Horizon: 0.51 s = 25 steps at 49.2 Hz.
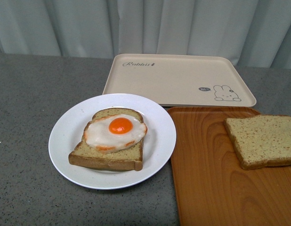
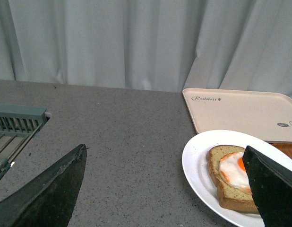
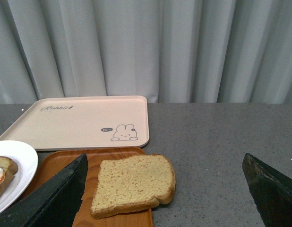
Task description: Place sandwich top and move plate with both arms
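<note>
Bread first: the top (image 3: 134, 189) lies flat on the orange tray (image 1: 206, 179), well apart from the plate (image 1: 65, 150). The plate sits on the table (image 2: 136, 132) just left of that tray, with the egg slice (image 1: 108, 153) on it. My right gripper (image 3: 165, 158) points toward the top with its fingers spread wide and nothing between them. The left gripper (image 2: 165, 151) is just as wide and empty, aimed at bare table beside the plate. I reckon the pick comes first. I want the right fingers down astride the slice, pinching across two opposite crusts, gently, since bread probably squashes. Then I lift it clear of the tray lip and carry it left. I line its corners over the egg slice and let go low, so it doesn't slide off the yolk (image 1: 120, 125).
</note>
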Each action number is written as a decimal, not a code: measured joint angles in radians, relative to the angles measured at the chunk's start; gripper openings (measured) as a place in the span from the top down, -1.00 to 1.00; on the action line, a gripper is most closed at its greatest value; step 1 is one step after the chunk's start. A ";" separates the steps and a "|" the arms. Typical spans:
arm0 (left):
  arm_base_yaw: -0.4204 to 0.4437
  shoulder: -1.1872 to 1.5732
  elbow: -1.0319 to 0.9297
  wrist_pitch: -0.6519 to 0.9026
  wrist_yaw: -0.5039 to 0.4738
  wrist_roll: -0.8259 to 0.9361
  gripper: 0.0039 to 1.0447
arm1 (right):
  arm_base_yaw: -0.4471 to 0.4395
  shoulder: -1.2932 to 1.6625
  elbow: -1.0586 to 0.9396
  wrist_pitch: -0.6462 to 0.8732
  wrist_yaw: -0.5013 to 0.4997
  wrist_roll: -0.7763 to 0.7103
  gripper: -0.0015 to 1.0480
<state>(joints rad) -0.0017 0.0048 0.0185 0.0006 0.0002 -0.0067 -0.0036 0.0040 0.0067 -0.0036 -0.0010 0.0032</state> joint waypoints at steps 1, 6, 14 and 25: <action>0.000 0.000 0.000 0.000 0.000 0.000 -0.88 | 0.000 0.000 0.000 0.000 0.000 0.000 -0.83; 0.000 0.000 0.000 0.000 0.000 0.000 -0.88 | 0.000 0.000 0.000 0.000 0.000 0.000 -0.83; 0.000 0.000 0.000 0.000 0.000 0.000 -0.88 | 0.000 0.000 0.000 0.000 0.000 0.000 -0.83; 0.000 0.000 0.000 0.000 0.000 0.000 -0.88 | 0.007 0.009 0.008 -0.027 0.024 0.048 -0.83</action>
<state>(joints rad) -0.0017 0.0048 0.0185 0.0006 0.0002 -0.0067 0.0032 0.0132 0.0143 -0.0311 0.0231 0.0509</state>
